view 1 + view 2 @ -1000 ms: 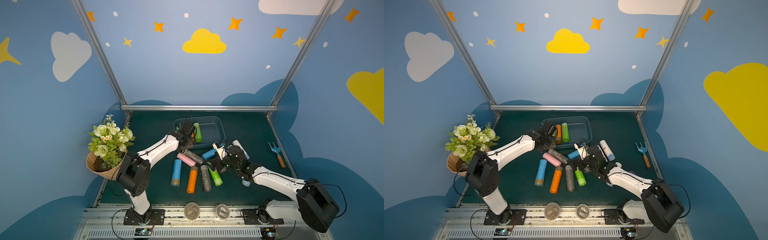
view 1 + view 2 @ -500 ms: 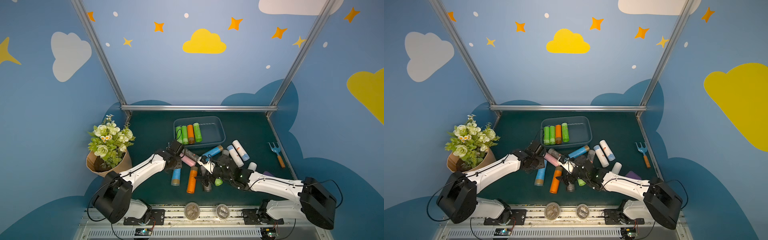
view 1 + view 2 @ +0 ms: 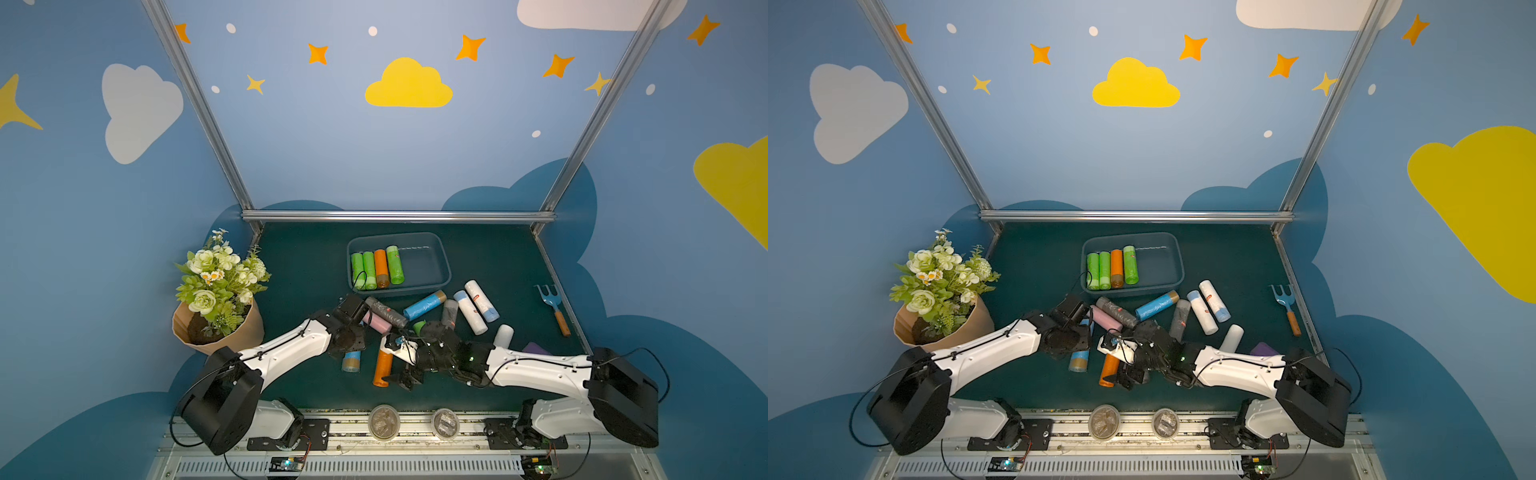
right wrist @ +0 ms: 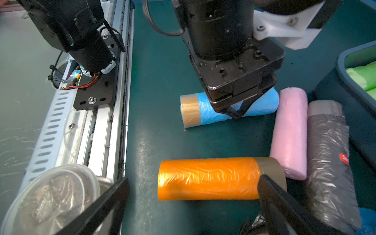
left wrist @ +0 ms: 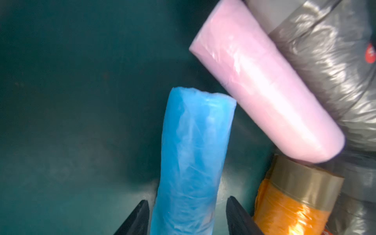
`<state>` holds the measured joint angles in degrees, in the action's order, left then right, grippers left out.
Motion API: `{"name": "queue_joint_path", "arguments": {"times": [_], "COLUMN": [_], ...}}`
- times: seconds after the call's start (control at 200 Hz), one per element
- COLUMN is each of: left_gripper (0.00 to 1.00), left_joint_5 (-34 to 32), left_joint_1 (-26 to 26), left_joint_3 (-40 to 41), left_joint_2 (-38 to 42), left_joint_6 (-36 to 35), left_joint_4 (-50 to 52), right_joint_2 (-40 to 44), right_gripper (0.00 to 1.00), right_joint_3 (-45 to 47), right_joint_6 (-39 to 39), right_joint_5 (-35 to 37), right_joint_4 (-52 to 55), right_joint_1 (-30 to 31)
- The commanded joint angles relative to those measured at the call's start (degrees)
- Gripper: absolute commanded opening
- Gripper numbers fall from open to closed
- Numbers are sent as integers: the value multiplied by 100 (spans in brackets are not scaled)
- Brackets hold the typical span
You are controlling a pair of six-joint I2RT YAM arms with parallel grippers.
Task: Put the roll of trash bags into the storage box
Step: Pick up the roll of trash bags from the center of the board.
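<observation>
I see the storage box (image 3: pixel 419 266), a shallow blue-grey plastic tub with rounded corners and a rolled rim, sitting flat toward the back of the dark green tabletop (image 3: pixel 303 257). Four cylindrical plastic trash-bag rolls lie side by side at its left end, pointing front to back: two green rolls (image 3: pixel 357 270), an orange roll (image 3: pixel 381 268), then a third green roll (image 3: pixel 395 264) set slightly further back. Loose on the tabletop in front, a blue roll with a tan tape band (image 4: pixel 264 102) lies flat, its plain end just beside a pink roll (image 4: pixel 289 130) that touches a dark grey roll (image 4: pixel 329 154).

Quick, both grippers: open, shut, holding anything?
Left gripper: open, jaws astride the blue roll, not clamped.
Right gripper: open wide, empty, at the orange roll.
</observation>
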<state>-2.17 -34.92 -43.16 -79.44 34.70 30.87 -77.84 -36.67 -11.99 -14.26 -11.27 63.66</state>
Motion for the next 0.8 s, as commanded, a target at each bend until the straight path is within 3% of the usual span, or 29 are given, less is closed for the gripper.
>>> {"name": "queue_joint_path", "arguments": {"times": [0.0,0.385,0.796], "left_gripper": [61,55,46], "left_joint_5": [-72,-383,-528], "left_joint_1": [-30,-52,-58], "left_joint_3": [-152,-193,-245], "left_joint_2": [-242,-612,-68], "left_joint_6": [-71,-75,-113], "left_joint_4": [-90,-56,502], "right_joint_2": [-12,2,231], "right_gripper": [96,96,96], "right_joint_3": [-148,-144,27], "right_joint_6": [-86,48,489], "right_joint_5": [-21,-159,-597], "right_joint_4": [124,23,-295], "right_joint_1": [29,-74,-489]}}
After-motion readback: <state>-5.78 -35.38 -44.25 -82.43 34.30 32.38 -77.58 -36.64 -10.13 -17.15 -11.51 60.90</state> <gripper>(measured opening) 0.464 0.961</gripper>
